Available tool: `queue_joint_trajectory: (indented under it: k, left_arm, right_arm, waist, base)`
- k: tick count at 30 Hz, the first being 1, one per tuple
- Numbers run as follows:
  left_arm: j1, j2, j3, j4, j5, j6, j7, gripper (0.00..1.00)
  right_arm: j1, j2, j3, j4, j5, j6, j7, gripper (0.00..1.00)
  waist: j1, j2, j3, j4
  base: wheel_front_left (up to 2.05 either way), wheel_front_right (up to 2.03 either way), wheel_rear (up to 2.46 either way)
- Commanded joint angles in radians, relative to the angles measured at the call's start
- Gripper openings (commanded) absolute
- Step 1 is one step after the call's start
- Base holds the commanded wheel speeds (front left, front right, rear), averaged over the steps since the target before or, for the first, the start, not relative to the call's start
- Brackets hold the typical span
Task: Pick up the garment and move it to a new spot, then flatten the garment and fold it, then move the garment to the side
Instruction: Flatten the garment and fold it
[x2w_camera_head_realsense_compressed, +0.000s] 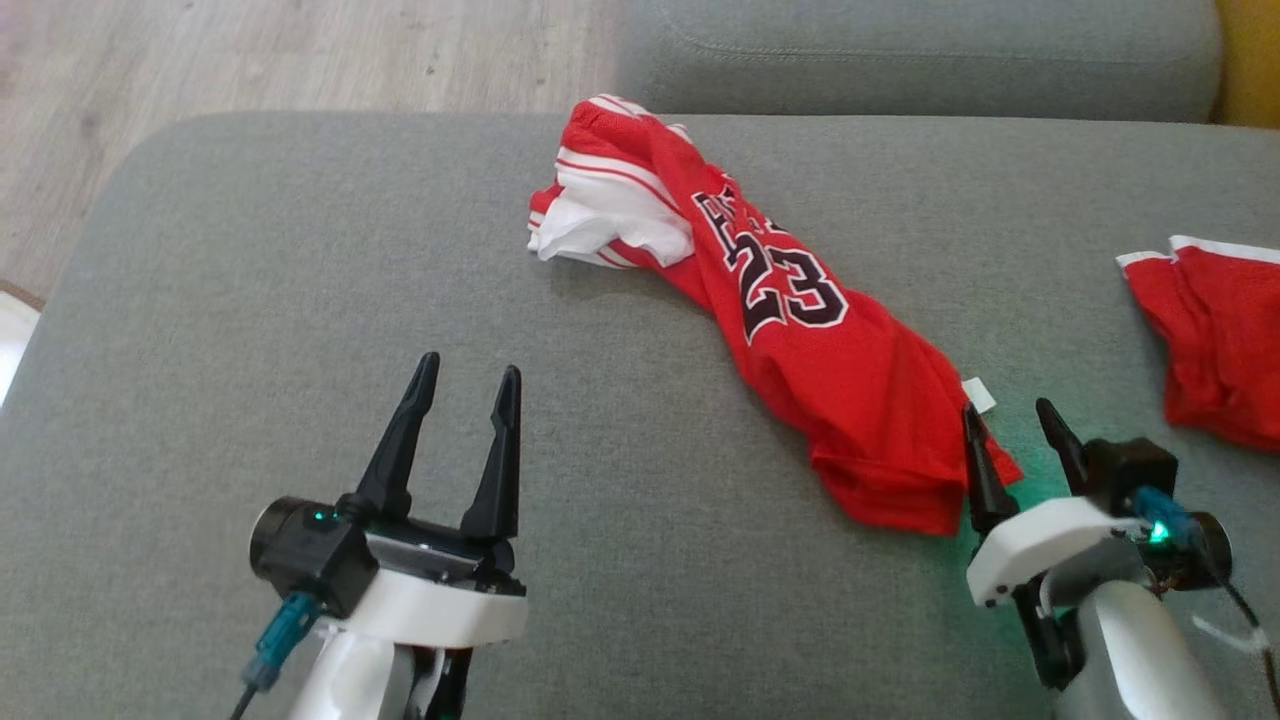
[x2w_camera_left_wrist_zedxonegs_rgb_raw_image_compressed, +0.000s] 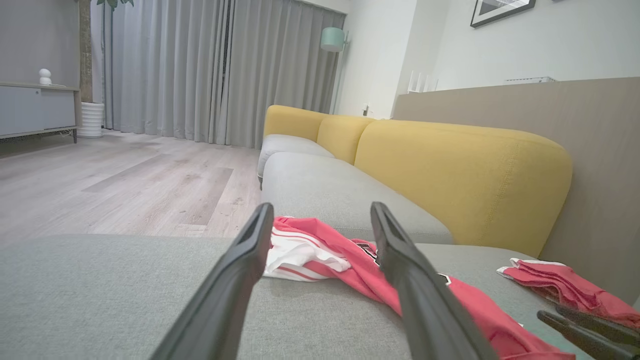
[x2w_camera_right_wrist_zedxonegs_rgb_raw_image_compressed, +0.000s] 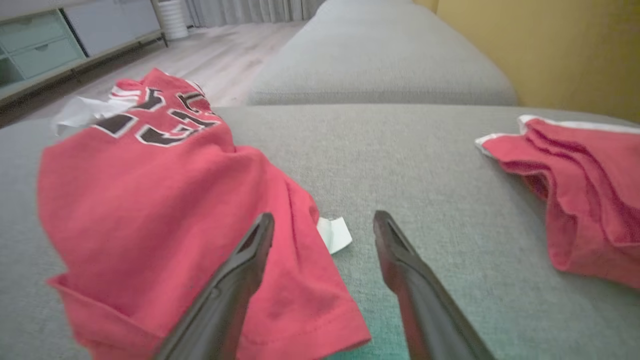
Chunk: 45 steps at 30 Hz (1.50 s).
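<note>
Black "23" on red garment (x2w_camera_head_realsense_compressed: 790, 340); lettering above illegible.

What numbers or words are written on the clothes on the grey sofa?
"23": black, white-edged number on the crumpled red jersey.
Black lettering above the number: folded into creases, unreadable.
Small white tag at the jersey's edge: too small to read.
Second red garment: no writing visible.

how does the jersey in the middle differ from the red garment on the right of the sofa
The jersey shows a black 23; the red garment shows no print. The jersey lies strung out in a long crumpled diagonal; the red garment sits in a layered heap. Both are red with white trim, lying on the grey sofa.
</note>
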Motion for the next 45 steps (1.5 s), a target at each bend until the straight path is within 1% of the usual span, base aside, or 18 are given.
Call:
queue_joint_trajectory:
  k: [1,5,10,11,12,15,18,25,26,28,29,31,33,38,42,43,44,45]
  left_arm:
    - [-0.044,0.006,0.026,-0.027,0.003,-0.006,-0.005,1.00]
    - [-0.050,0.007,0.018,-0.026,0.002,-0.006,-0.005,1.00]
    - [-0.065,0.007,0.009,-0.023,0.001,-0.006,-0.005,1.00]
    - [-0.068,0.008,0.009,-0.022,0.000,-0.006,-0.005,1.00]
    - [-0.071,0.008,0.009,-0.021,0.000,-0.006,-0.005,1.00]
    - [-0.075,0.008,0.013,-0.017,-0.002,-0.006,-0.005,1.00]
    - [-0.078,0.007,0.017,-0.013,-0.003,-0.006,-0.005,1.00]
    - [-0.089,0.004,0.003,-0.018,-0.012,-0.006,-0.005,1.00]
    - [-0.091,0.003,0.001,-0.018,-0.014,-0.006,-0.005,1.00]
    - [-0.094,0.002,0.001,-0.018,-0.016,-0.006,-0.005,1.00]
    - [-0.093,0.002,0.001,-0.018,-0.017,-0.006,-0.005,1.00]
    - [-0.094,0.001,0.000,-0.017,-0.019,-0.006,-0.005,1.00]
    - [-0.094,0.001,0.000,-0.015,-0.020,-0.006,-0.005,1.00]
    - [-0.092,0.000,0.016,-0.012,-0.019,-0.006,-0.005,1.00]
    - [-0.087,0.000,0.036,-0.023,-0.013,-0.006,-0.005,1.00]
    - [-0.085,-0.001,0.039,-0.025,-0.011,-0.006,-0.005,1.00]
    - [-0.085,-0.001,0.039,-0.025,-0.011,-0.006,-0.005,1.00]
    - [-0.083,-0.001,0.041,-0.027,-0.010,-0.006,-0.005,1.00]
  right_arm:
    - [-0.068,-0.002,0.007,0.023,-0.003,0.007,0.022,1.00]
    - [-0.124,-0.002,-0.011,0.126,0.008,0.007,0.059,1.00]
    - [-0.179,-0.002,0.011,0.239,0.038,0.007,0.084,1.00]
    - [-0.187,-0.002,0.018,0.255,0.034,0.007,0.081,0.69]
    - [-0.195,-0.002,0.024,0.266,0.033,0.007,0.074,0.00]
    - [-0.226,-0.002,0.021,0.284,0.005,0.007,0.049,0.00]
    - [-0.297,-0.022,-0.041,0.271,-0.085,0.007,0.029,0.00]
    - [-0.475,-0.167,-0.119,0.239,-0.217,0.007,0.036,0.00]
    - [-0.501,-0.180,-0.127,0.245,-0.226,0.007,0.039,0.00]
    - [-0.545,-0.185,-0.126,0.280,-0.223,0.007,0.057,0.00]
    - [-0.562,-0.192,-0.126,0.304,-0.225,0.007,0.071,1.00]
    - [-0.589,-0.203,-0.115,0.345,-0.243,0.007,0.089,1.00]
    - [-0.610,-0.194,-0.114,0.372,-0.243,0.007,0.075,1.00]
    - [-0.611,-0.128,-0.078,0.392,-0.209,0.007,-0.042,1.00]
    - [-0.561,-0.056,0.005,0.333,-0.141,0.007,-0.105,1.00]
    - [-0.538,-0.043,0.032,0.302,-0.118,0.007,-0.110,1.00]
    - [-0.538,-0.043,0.032,0.302,-0.118,0.007,-0.110,1.00]
    - [-0.511,-0.032,0.057,0.266,-0.092,0.007,-0.114,1.00]
  waist:
    - [0.0000,0.0000,0.012,0.012]
    - [0.0000,0.0000,0.033,0.023]
    - [0.0000,0.0000,0.057,0.038]
    - [0.0000,0.0000,0.060,0.040]
    - [0.0000,0.0000,0.062,0.042]
    - [0.0000,0.0000,0.062,0.045]
    - [0.0000,0.0000,0.055,0.050]
    - [0.0000,0.0000,0.064,0.093]
    - [0.0000,0.0000,0.069,0.101]
    - [0.0000,0.0000,0.076,0.113]
    - [0.0000,0.0000,0.079,0.118]
    - [0.0000,0.0000,0.086,0.127]
    - [0.0000,0.0000,0.088,0.132]
    - [0.0000,0.0000,0.073,0.126]
    - [0.0000,0.0000,0.052,0.101]
    - [0.0000,0.0000,0.048,0.094]
    - [0.0000,0.0000,0.048,0.094]
    - [0.0000,0.0000,0.043,0.086]
  base:
    - [0.00,0.00,0.00]
    - [0.00,0.00,0.00]
    - [0.00,0.00,0.00]
    - [0.00,0.00,0.00]
    - [0.00,0.00,0.00]
    - [0.00,0.00,0.00]
    - [0.00,0.00,0.00]
    - [0.00,0.00,0.00]
    - [0.00,0.00,0.00]
    - [0.00,0.00,0.00]
    - [0.00,0.00,0.00]
    - [0.00,0.00,0.00]
    - [0.00,0.00,0.00]
    - [0.00,0.00,0.00]
    - [0.00,0.00,0.00]
    - [0.00,0.00,0.00]
    - [0.00,0.00,0.00]
    - [0.00,0.00,0.00]
